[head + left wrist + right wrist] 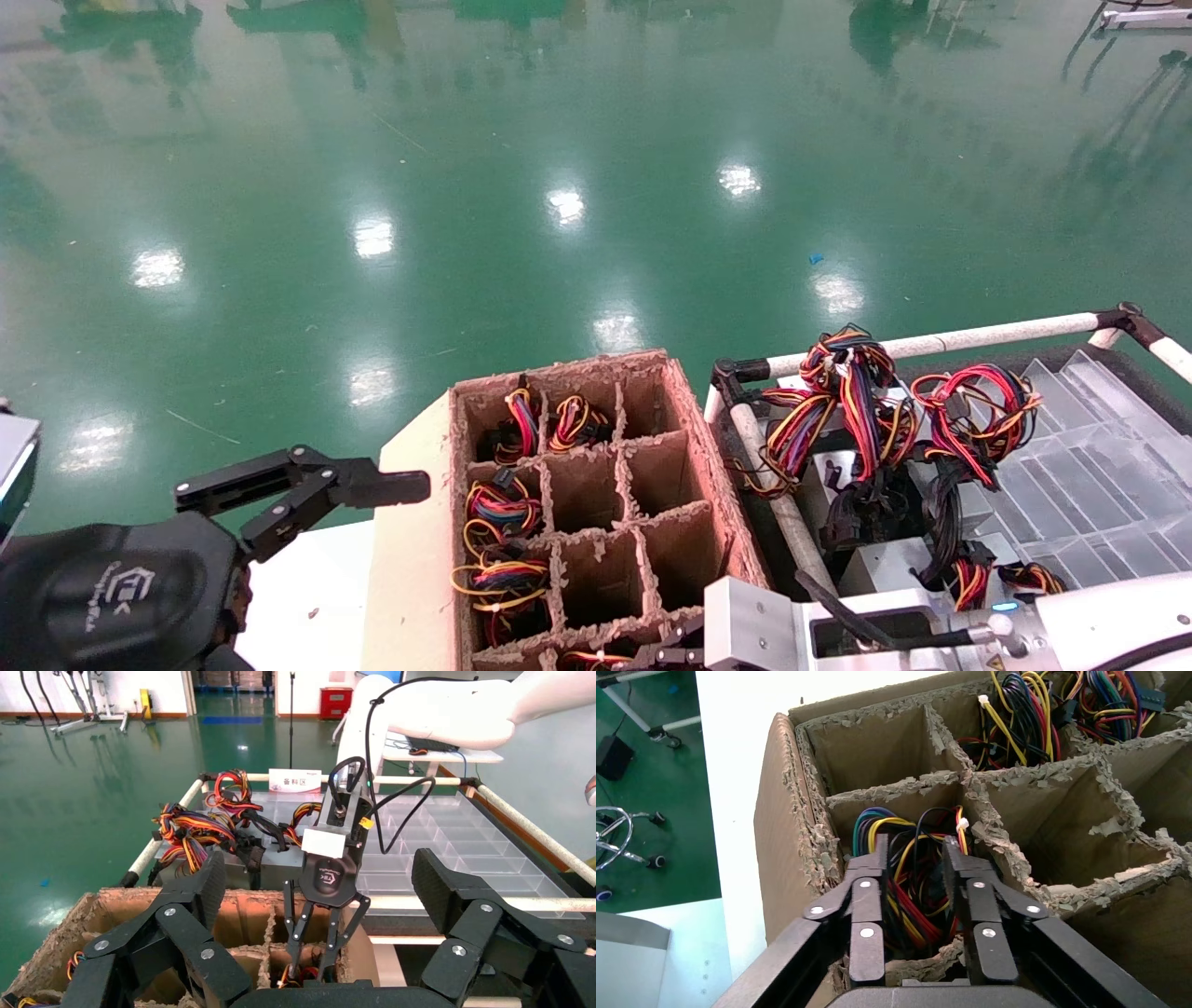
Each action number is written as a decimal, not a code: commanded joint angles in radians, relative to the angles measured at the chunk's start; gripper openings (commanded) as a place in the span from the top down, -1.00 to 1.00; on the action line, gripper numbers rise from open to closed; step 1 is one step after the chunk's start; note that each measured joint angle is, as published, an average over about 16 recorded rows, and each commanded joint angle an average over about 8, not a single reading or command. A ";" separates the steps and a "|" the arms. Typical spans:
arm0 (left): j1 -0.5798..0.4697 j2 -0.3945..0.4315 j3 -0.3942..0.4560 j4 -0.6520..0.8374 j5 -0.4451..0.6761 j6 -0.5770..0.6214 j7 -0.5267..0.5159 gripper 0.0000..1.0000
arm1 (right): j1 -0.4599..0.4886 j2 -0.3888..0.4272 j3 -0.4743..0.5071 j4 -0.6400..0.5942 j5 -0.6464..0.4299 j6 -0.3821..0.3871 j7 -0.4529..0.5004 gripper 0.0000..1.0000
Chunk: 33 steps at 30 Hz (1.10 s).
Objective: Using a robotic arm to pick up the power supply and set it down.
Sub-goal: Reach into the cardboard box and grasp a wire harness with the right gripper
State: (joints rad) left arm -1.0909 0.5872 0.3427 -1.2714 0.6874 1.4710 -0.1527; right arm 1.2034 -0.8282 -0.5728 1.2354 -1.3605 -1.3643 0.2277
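Black 2-finger right tool hangs narrowly parted over red, yellow and black power-supply wires in a near cell of the torn brown cardboard box, while the left tool waits released beside it.

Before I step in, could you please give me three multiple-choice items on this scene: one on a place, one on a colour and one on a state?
1. Where is the right claw?
A. Over the clear tray
B. At a wire-filled cell of the cardboard box
C. Over the bare floor

2. What colour is the floor?
A. Grey
B. Blue
C. Green

3. How is the left claw?
A. Open, holding nothing
B. Shut on a power supply
C. Shut on wires

Answers:
1. B: the right claw points into a cell of the cardboard box holding wires.
2. C: the floor is glossy green.
3. A: the left claw is spread wide beside the box.
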 commanded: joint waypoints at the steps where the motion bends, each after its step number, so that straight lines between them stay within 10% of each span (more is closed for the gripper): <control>1: 0.000 0.000 0.000 0.000 0.000 0.000 0.000 -1.00 | 0.007 -0.004 -0.003 -0.007 -0.003 -0.005 -0.004 1.00; 29: 0.000 0.000 0.001 0.000 0.000 0.000 0.000 -1.00 | 0.012 0.058 0.065 0.019 0.121 -0.045 -0.029 1.00; 33: 0.000 0.000 0.001 0.000 0.000 0.000 0.000 -1.00 | 0.005 0.070 0.057 0.034 0.125 -0.069 -0.013 0.25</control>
State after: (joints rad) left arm -1.0910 0.5869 0.3433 -1.2714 0.6870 1.4707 -0.1524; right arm 1.2118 -0.7674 -0.5203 1.2636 -1.2398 -1.4339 0.2158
